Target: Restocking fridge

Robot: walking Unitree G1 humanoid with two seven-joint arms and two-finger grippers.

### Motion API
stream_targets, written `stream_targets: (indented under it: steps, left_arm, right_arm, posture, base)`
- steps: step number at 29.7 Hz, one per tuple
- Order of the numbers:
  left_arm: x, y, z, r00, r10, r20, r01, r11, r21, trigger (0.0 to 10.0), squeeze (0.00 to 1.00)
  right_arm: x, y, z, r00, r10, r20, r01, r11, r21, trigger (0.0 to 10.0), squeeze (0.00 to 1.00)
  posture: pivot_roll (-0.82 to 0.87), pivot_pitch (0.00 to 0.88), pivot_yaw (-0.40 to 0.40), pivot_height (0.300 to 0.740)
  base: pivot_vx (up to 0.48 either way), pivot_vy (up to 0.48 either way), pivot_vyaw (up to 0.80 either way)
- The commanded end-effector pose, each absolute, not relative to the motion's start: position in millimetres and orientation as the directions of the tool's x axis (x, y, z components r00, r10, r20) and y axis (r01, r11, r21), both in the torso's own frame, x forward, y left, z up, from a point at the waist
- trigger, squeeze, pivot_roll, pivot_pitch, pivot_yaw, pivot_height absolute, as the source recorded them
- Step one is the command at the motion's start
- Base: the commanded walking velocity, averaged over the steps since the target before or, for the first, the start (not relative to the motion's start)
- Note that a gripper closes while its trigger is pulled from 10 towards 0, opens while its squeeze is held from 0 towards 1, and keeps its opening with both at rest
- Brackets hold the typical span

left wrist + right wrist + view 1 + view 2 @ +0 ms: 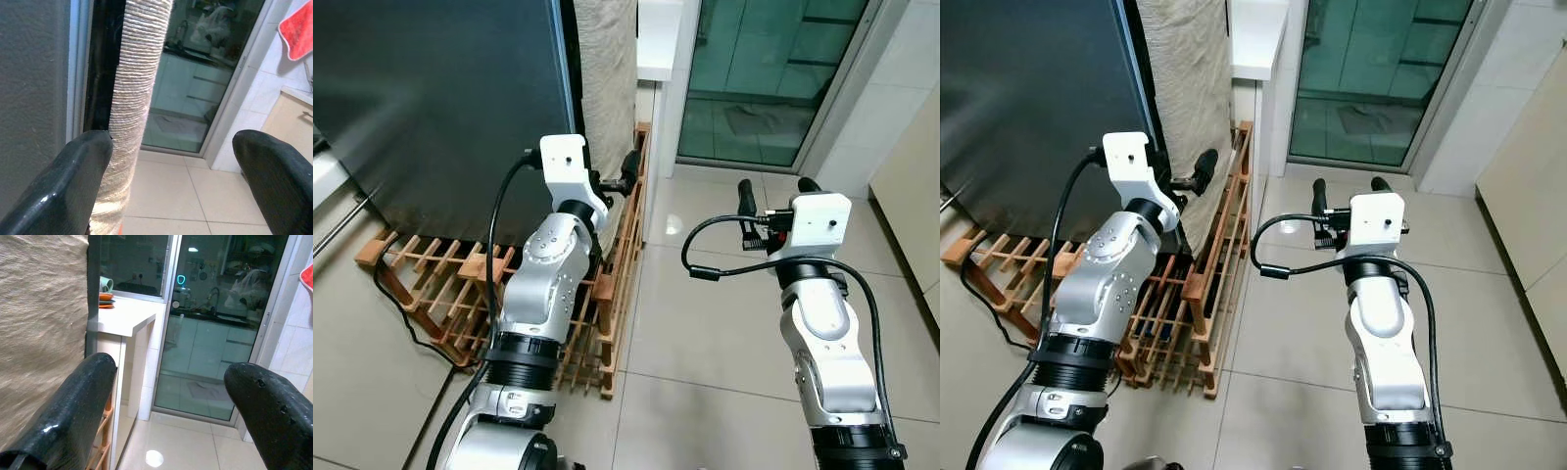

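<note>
The fridge's dark grey door (440,98) stands shut at my left, and a beige ribbed cover (605,69) hangs down the fridge's side. My left gripper (619,176) is raised at the door's right edge. In the left wrist view it is open: one finger (83,166) sits at the black gap beside the door, the other finger (274,166) is out over the floor, and nothing is between them. My right gripper (776,191) is held up over the tiled floor, to the right of the fridge, open and empty.
A wooden slatted rack (617,284) lies on the floor against the fridge's base, below my left arm. A white counter (127,316) with cups adjoins the fridge. A glass sliding door (764,78) is ahead and a pale cabinet (911,196) at right.
</note>
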State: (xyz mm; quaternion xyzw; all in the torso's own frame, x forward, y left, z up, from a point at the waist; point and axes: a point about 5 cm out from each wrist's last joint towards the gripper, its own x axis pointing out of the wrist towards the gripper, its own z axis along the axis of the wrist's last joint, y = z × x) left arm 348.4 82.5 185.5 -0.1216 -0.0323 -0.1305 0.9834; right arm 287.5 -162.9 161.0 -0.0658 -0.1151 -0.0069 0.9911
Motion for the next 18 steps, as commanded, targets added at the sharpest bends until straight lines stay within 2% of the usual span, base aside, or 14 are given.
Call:
stream_targets:
  steps: [1,18]
  left_arm:
    - [352.5,81.1,189.9,0.967,-0.234,0.106,0.252,0.943,-0.216,10.0,0.0]
    - [361.8,91.5,199.6,0.974,-0.174,0.147,0.203,0.954,-0.219,10.0,0.0]
  right_arm:
    - [284.9,-165.1,160.6,0.973,-0.011,0.233,0.042,0.991,-0.129,10.0,0.0]
    - [280.8,-168.6,158.6,0.974,-0.028,0.226,0.06,0.989,-0.136,10.0,0.0]
  posture:
    - [-0.19,0.0,0.043,0.74]
    - [-0.2,0.0,0.045,0.74]
  base:
    - [0.0,0.0,0.0]
    - [0.0,0.0,0.0]
